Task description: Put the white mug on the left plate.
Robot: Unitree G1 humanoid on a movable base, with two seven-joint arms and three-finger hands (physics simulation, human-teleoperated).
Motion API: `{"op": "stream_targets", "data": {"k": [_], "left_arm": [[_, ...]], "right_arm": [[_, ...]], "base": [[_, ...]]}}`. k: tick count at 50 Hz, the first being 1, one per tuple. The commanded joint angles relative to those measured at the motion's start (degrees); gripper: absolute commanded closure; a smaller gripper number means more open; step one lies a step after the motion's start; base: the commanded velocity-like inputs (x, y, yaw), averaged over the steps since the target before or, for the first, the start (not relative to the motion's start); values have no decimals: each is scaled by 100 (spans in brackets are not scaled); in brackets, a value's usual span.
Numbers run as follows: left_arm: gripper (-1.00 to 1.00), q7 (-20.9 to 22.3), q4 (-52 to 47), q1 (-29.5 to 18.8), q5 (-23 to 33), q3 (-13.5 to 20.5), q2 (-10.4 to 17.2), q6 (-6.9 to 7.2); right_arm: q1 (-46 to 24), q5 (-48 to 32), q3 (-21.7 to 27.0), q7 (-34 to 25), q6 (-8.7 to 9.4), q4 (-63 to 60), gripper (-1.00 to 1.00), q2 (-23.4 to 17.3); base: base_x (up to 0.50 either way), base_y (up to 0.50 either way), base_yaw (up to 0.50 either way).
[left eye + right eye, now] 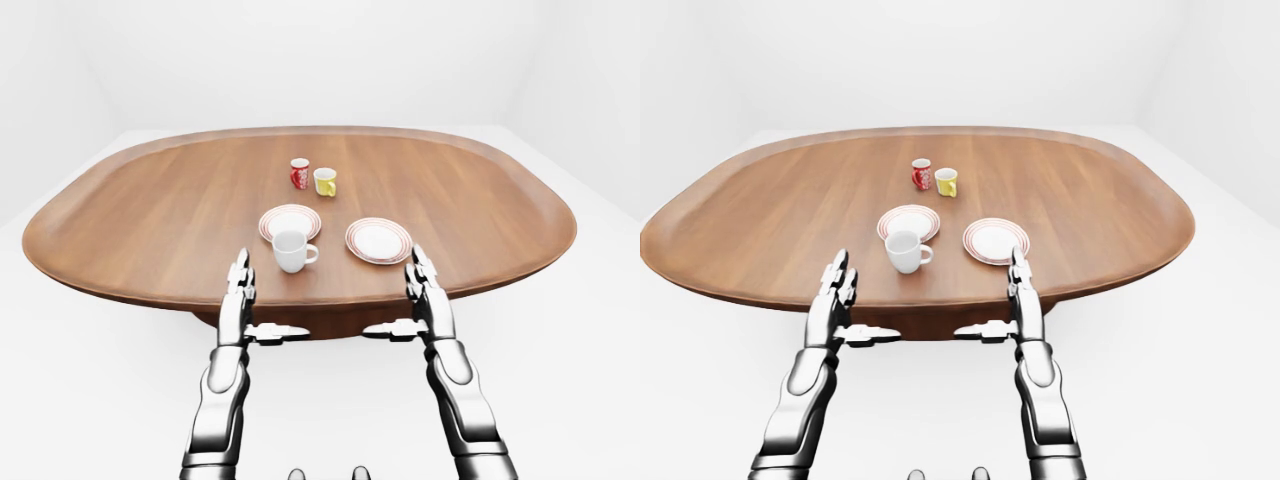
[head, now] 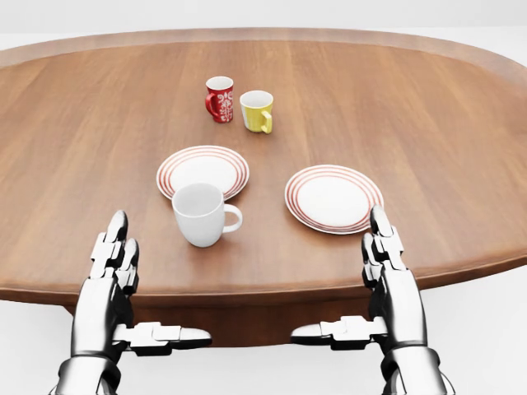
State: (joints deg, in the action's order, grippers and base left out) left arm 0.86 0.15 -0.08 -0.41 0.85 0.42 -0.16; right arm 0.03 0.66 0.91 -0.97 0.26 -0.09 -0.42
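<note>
The white mug [image 2: 200, 215] stands upright on the wooden table [image 2: 428, 115], its handle to the right, just below the left plate [image 2: 202, 170] and overlapping that plate's lower rim in the head view. The left plate is white with red rings and bare. My left hand [image 2: 132, 284] hovers open at the table's near edge, left of and below the mug. My right hand [image 2: 362, 280] is open too, below the right plate [image 2: 333, 197]. Neither hand touches anything.
A red patterned mug [image 2: 219, 99] and a yellow mug [image 2: 257, 111] stand side by side above the plates. The oval table's rim [image 1: 300, 300] lies just under both hands. White floor and walls surround it.
</note>
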Motion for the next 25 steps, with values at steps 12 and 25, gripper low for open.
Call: {"op": "stream_targets", "data": {"k": [12, 25], "left_arm": [[-100, 113, -237, 17, 25, 108, 81, 50], [-100, 3, -3012, -243, -330, 406, 133, 516]], "right_arm": [[68, 83, 154, -195, 319, -502, -100, -98], [11, 454, 297, -202, 474, -3034, -100, -117]], "base": [[0, 0, 0], [0, 0, 0]]}}
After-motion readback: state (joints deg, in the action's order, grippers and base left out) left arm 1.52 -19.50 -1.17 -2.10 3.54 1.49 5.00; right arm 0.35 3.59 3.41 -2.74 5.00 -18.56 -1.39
